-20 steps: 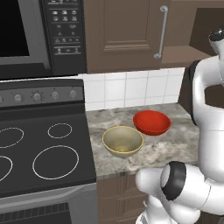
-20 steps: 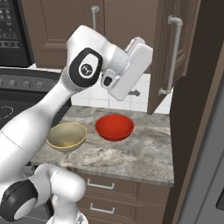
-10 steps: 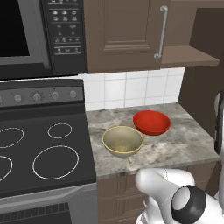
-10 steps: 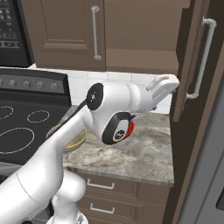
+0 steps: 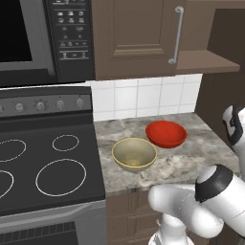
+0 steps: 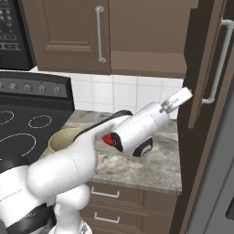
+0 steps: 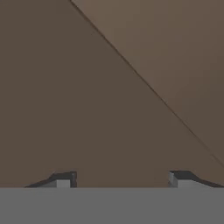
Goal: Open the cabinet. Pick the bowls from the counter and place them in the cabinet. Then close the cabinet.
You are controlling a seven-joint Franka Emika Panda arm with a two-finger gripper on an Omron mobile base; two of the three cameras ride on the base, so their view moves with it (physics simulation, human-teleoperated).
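The cabinet has its left door [image 5: 136, 38] shut, while its right door [image 6: 208, 64] stands swung out, baring the wooden shelf [image 5: 206, 62]. On the counter [image 5: 191, 162] sit the red bowl [image 5: 166, 133] and, beside it nearer the stove, the tan bowl [image 5: 134, 153]. In the right base view my arm crosses in front of both bowls, leaving the tan rim [image 6: 61, 139] and a sliver of red [image 6: 107, 138]. My gripper [image 6: 183, 96] reaches to the inner side of the open door. In the hand view the gripper [image 7: 122, 179] is open, facing brown wood, with nothing between its fingertips [image 7: 65, 179].
A black stovetop [image 5: 48, 167] lies left of the counter, under a microwave [image 5: 28, 38]. Drawer fronts [image 6: 119, 201] run below the counter. A tall grey panel [image 6: 215, 192] stands at the far right, next to the open door.
The arm has swung down from in front of the cabinet and stretched right towards the open door. The right door has swung wider open. The bowls have not moved.
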